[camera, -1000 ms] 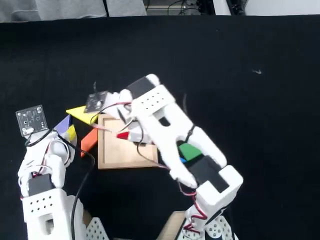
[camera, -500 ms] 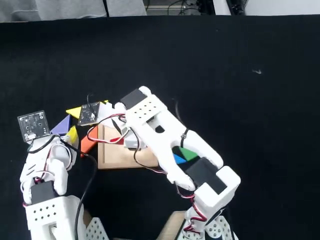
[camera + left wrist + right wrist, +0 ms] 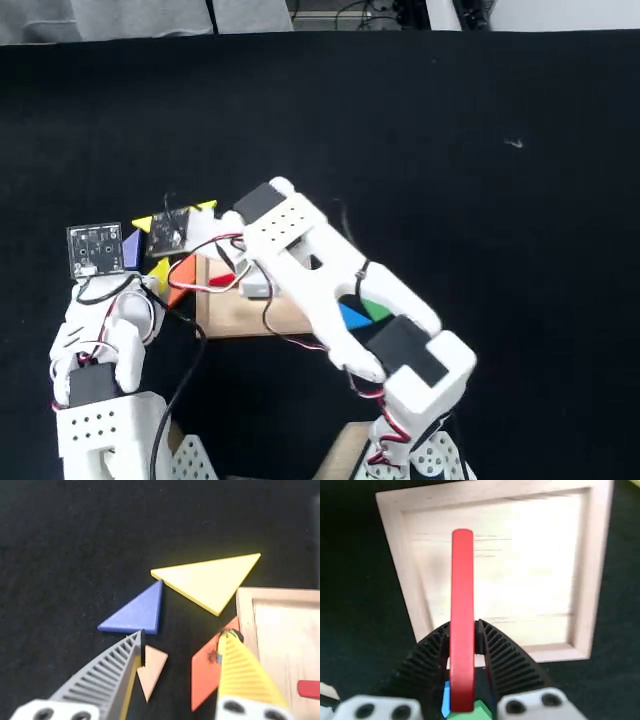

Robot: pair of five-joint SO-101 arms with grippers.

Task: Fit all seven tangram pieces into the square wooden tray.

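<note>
My right gripper (image 3: 463,627) is shut on a red piece (image 3: 462,595), held on edge over the square wooden tray (image 3: 415,605). In the high view that gripper (image 3: 228,276) hangs over the tray (image 3: 225,318), near its left side. My left gripper (image 3: 182,636) is open just above the table, left of the tray (image 3: 245,610). Between its fingers lie a small pale triangle (image 3: 150,670) and an orange piece (image 3: 206,672). Beyond the fingertips lie a blue triangle (image 3: 135,616) and a large yellow triangle (image 3: 210,580).
A blue piece (image 3: 352,316) and a green piece (image 3: 378,308) lie right of the tray, partly under the right arm. The right arm crosses over the tray. The black table stretches bare to the far side and right.
My right gripper has carried the red piece leftward and lower over the tray. My left arm has moved in toward the loose pieces beside the tray.
</note>
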